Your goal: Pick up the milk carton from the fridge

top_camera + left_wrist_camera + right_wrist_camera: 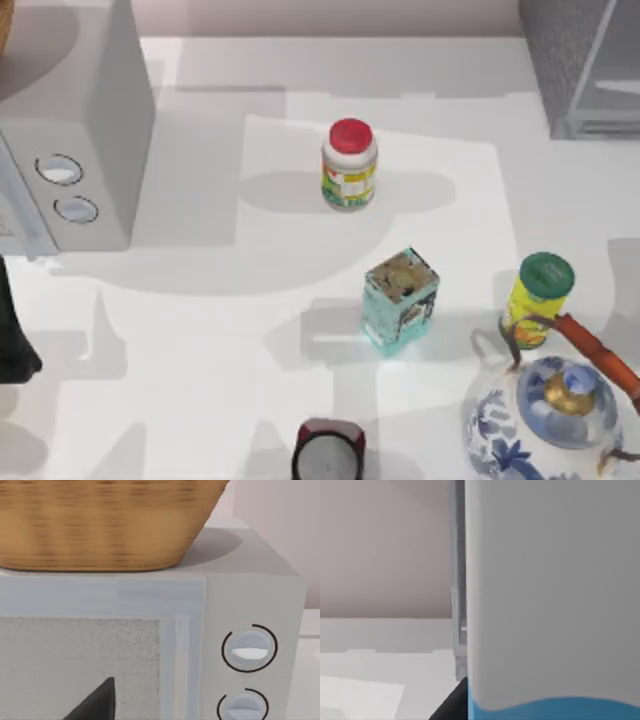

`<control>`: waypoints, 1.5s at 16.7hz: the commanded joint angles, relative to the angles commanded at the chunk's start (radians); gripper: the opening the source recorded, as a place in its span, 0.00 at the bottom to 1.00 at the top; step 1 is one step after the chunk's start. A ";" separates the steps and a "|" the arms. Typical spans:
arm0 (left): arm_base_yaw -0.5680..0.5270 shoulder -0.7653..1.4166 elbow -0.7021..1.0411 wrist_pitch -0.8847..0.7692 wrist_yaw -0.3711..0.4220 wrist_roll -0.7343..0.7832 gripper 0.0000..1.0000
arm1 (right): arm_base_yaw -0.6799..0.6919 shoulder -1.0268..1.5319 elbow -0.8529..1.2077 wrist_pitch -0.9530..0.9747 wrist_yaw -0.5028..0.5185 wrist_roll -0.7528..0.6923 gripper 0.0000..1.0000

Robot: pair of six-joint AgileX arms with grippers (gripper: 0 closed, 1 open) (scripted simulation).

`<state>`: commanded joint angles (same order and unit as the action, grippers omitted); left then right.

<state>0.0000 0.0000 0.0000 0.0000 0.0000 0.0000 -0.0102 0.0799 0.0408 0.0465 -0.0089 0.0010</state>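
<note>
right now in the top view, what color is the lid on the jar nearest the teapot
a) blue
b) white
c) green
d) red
c, the jar standing right next to the blue and white teapot at the table's right side has a green lid, while the red-lidded jar stands farther back near the middle.

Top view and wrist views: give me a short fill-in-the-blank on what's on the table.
1. The jar at mid-table has a ____ lid.
2. A woven ____ sits on the microwave.
3. The microwave front carries ____ round dials.
4. In the right wrist view, the milk carton is white above a ____ band.

Missing: red; basket; two; blue
</note>
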 joint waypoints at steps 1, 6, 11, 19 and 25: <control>0.000 0.000 0.000 0.000 0.000 0.000 1.00 | 0.004 -0.035 -0.018 -0.020 0.004 0.000 0.00; 0.000 0.000 0.000 0.000 0.000 0.000 1.00 | 0.010 -0.080 -0.041 -0.046 0.009 -0.001 0.00; 0.000 0.000 0.000 0.000 0.000 0.000 1.00 | 0.037 -0.045 -0.026 -0.018 0.010 0.004 0.00; 0.000 0.000 0.000 0.000 0.000 0.000 1.00 | 0.397 0.460 0.141 0.419 0.055 0.028 0.00; 0.000 0.000 0.000 0.000 0.000 0.000 1.00 | 0.718 1.077 0.305 0.878 0.131 0.036 0.00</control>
<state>0.0000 0.0000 0.0000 0.0000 0.0000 0.0000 0.7083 1.1564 0.3461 0.9244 0.1217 0.0371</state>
